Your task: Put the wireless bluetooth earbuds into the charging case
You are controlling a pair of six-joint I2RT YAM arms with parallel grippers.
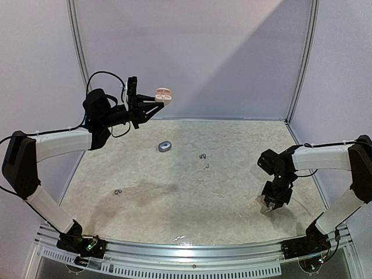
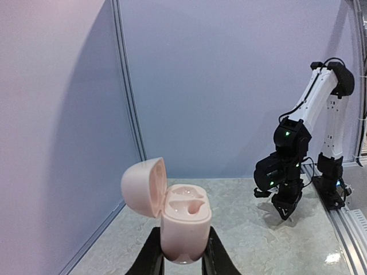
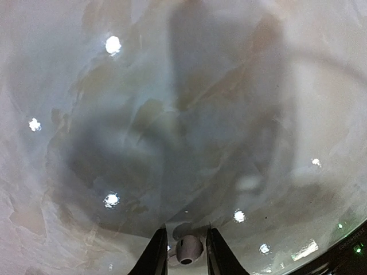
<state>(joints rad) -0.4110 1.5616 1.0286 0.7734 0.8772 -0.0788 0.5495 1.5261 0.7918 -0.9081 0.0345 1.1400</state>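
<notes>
From above, three tiny earbud pieces are lying on the pale mottled table (image 1: 232,192). Two of them (image 1: 203,155) (image 1: 206,167) are sitting near each other just right of the centre, and one (image 1: 117,192) is sitting well apart towards the near left. They are too small to tell colour or shape. A small grey oval case (image 1: 165,146) is resting left of the pair, and whether it is open cannot be made out. The right wrist view is blurring the table into glare spots and shadow.

The left gripper (image 2: 182,252) is hanging high over the far left of the table, its fingers (image 2: 153,255) clamping the lower body of a pale pink rounded charging case (image 2: 184,220). The case is standing upright with its lid hinging open to the left, and both moulded wells are showing bare.

The right gripper (image 1: 271,204) is pointing down, low over the near right of the table. Its fingers (image 3: 156,252) are standing narrowly apart, closing on a small whitish earbud (image 3: 188,250) between them. That earbud is showing whole just above the frame's lower edge.
</notes>
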